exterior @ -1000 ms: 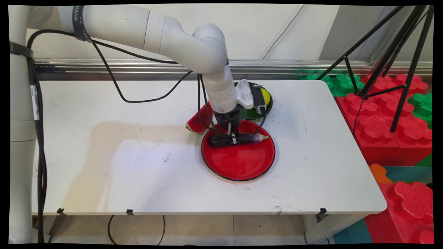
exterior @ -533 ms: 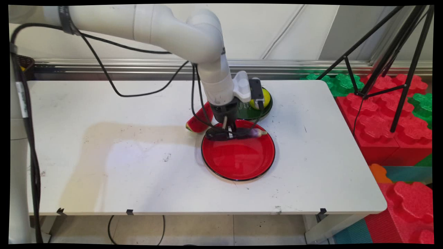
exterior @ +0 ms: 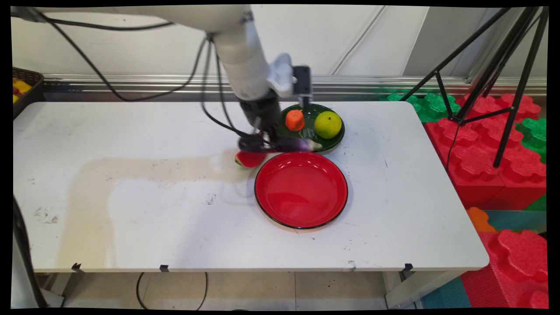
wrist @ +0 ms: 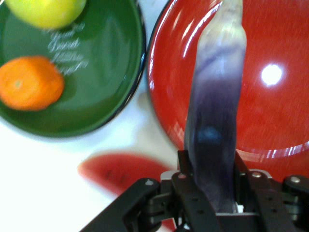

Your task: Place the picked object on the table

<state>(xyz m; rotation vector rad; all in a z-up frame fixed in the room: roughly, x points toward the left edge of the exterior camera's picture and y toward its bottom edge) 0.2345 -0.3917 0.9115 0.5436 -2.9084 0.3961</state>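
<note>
My gripper (exterior: 262, 141) (wrist: 212, 193) is shut on a purple eggplant (exterior: 288, 144) (wrist: 216, 121) and holds it level in the air, above the gap between the two plates. The eggplant's pale tip points right. Below and in front lies the red plate (exterior: 301, 190) (wrist: 285, 53), with nothing on it. Behind it the green plate (exterior: 334, 135) (wrist: 106, 67) carries an orange fruit (exterior: 295, 120) (wrist: 30, 83) and a yellow-green fruit (exterior: 328, 124) (wrist: 46, 10). A watermelon slice (exterior: 249, 159) (wrist: 123, 169) lies on the table just under the gripper.
A dark basket (exterior: 24, 87) with yellow things stands at the table's far left corner. Red and green foam blocks (exterior: 490, 144) and a black tripod (exterior: 494, 74) stand right of the table. Black cables (exterior: 210, 78) hang from the arm.
The gripper has risen off the red plate with the eggplant and moved back and left. The red plate now has nothing on it, and the orange fruit has come into view.
</note>
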